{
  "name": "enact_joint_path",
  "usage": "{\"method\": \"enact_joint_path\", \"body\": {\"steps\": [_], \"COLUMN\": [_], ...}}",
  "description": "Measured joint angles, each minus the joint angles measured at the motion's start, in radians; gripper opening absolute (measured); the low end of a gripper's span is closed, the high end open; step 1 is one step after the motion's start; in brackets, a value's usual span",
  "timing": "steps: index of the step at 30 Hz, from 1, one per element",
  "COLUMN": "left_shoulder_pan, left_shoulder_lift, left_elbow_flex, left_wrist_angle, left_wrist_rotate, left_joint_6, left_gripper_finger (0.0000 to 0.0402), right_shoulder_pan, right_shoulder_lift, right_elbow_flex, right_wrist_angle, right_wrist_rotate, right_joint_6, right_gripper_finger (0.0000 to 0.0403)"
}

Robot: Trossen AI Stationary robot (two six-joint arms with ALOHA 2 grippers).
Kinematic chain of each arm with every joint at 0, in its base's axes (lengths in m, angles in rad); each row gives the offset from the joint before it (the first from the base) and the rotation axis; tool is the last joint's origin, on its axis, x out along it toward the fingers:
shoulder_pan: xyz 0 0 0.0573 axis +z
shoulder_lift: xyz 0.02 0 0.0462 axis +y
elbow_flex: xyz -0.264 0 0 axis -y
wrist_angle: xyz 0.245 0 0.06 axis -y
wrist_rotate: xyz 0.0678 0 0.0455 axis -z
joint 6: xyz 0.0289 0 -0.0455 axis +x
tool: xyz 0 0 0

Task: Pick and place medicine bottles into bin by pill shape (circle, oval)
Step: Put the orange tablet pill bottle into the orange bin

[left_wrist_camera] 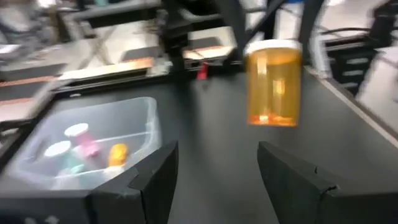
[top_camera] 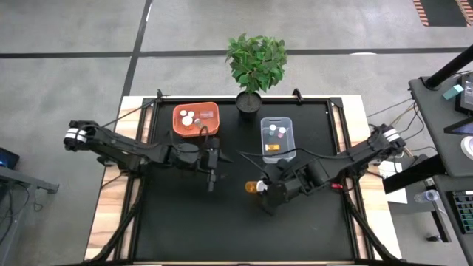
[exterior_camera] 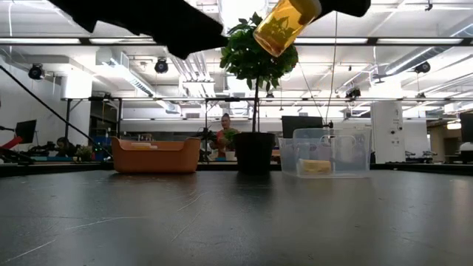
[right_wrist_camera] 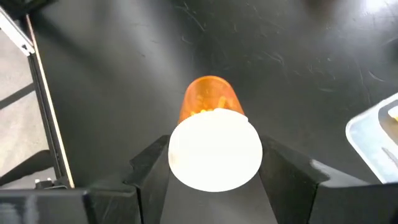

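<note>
Right gripper: raised above the black table, forearm reaching in from the table's right edge. Fingers closed on the white cap of an amber medicine bottle; in the low view the bottle hangs tilted, well clear of the surface. Clear bin sits just beyond this gripper, near the far edge; several small bottles lie inside it. Bare table lies on the near side and toward the left of the held bottle.

Left gripper: hovering near table centre, pointed toward the held bottle, fingers parted with nothing between them. The held bottle shows ahead of it, apart from its fingers. Orange bin sits just behind this gripper at the far edge, white-capped bottles inside. Potted plant stands between the two bins.
</note>
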Motion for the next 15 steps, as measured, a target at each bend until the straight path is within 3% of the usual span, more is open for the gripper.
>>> {"method": "enact_joint_path", "body": {"steps": [11, 15], "left_shoulder_pan": [-0.007, -0.011], "left_shoulder_lift": [0.175, 0.250], "left_elbow_flex": [0.130, 0.185], "left_wrist_angle": [0.006, 0.004], "left_wrist_rotate": [0.196, 0.223], "left_joint_6": [0.020, 0.027], "left_gripper_finger": [0.0203, 0.0203], "right_shoulder_pan": [0.000, 0.000], "right_shoulder_lift": [0.036, 0.036], "right_elbow_flex": [0.027, 0.027], "right_wrist_angle": [-0.012, -0.011], "right_wrist_rotate": [-0.012, -0.013], "right_joint_6": [-0.026, -0.031], "right_gripper_finger": [0.0208, 0.0208]}}
